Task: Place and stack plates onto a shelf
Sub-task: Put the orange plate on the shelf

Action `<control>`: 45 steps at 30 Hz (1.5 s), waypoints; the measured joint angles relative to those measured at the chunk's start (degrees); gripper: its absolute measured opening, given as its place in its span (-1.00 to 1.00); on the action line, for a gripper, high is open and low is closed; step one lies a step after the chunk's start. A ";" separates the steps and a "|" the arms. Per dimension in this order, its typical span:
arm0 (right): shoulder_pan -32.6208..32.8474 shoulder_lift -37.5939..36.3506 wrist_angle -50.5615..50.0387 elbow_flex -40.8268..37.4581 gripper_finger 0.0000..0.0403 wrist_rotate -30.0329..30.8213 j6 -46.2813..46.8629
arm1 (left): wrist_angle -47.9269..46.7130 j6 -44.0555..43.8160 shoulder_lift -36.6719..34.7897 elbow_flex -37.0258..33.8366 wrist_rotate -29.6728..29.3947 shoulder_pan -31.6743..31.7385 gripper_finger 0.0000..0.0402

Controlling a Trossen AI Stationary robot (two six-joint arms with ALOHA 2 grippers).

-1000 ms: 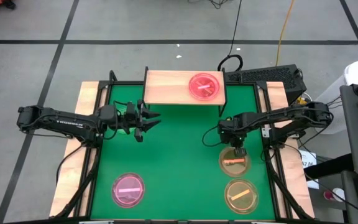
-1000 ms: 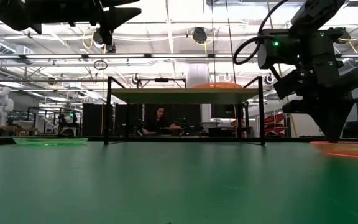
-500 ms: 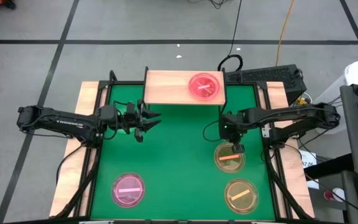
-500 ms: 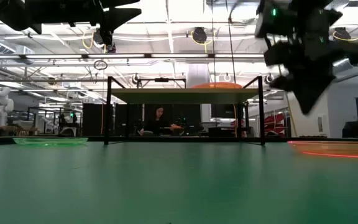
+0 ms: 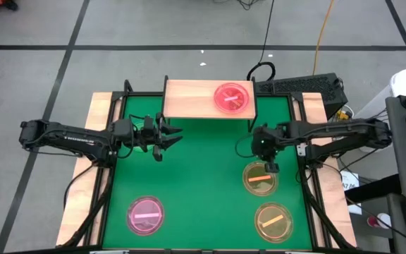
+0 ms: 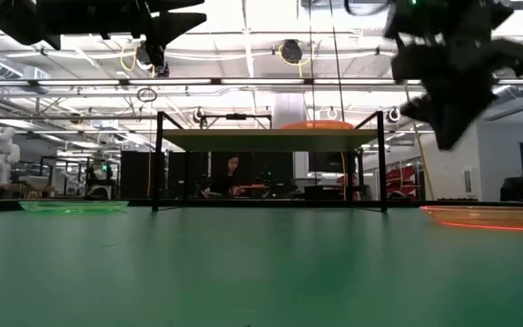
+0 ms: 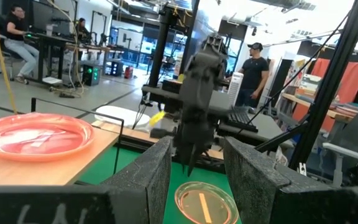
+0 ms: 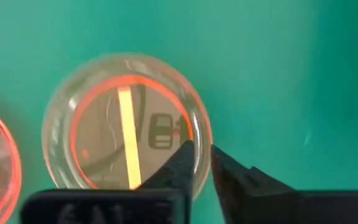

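Right gripper [image 5: 272, 166] raised above the far edge of an amber plate [image 5: 260, 179], fingers almost together, nothing between them. Left gripper [image 5: 169, 137] parted and empty, just before the shelf [image 5: 192, 99]. Pink plate [image 5: 232, 97] on the shelf's right half. Lettering visible on the left arm. Low view reveals a green plate [image 6: 73, 206] at far left.

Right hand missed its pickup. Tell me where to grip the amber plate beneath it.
Grip the raised rim of the amber plate on the shelf-facing edge, coming straight down. It lies flat on the mat, so only the rim offers purchase. The right hand hangs above that edge, fingers nearly shut; open them first.
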 joint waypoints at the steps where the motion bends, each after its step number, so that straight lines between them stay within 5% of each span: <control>1: -0.20 0.08 -0.04 -1.29 -0.73 -0.02 0.27 | 0.00 -0.01 0.00 0.00 0.00 0.00 -0.24; 10: -2.97 2.54 5.18 -5.19 -0.27 -0.11 2.83 | 0.02 0.07 0.00 0.00 -0.41 0.00 -0.24; 28: -8.43 10.78 10.34 -9.89 -0.25 -3.31 1.47 | -0.44 0.05 0.00 0.00 -0.46 0.00 -0.24; 32: -8.43 10.74 10.66 -9.89 -0.39 -3.14 -0.09 | -0.55 0.04 -0.01 0.00 -0.46 0.00 -0.24; 38: -8.43 10.54 10.58 -9.89 -0.93 -3.17 -0.34 | -0.57 0.02 0.00 0.00 -0.46 0.00 -0.24; 45: -8.32 10.54 10.71 -6.10 -0.99 -3.13 3.67 | -0.55 0.07 0.00 0.00 -3.08 0.00 -0.24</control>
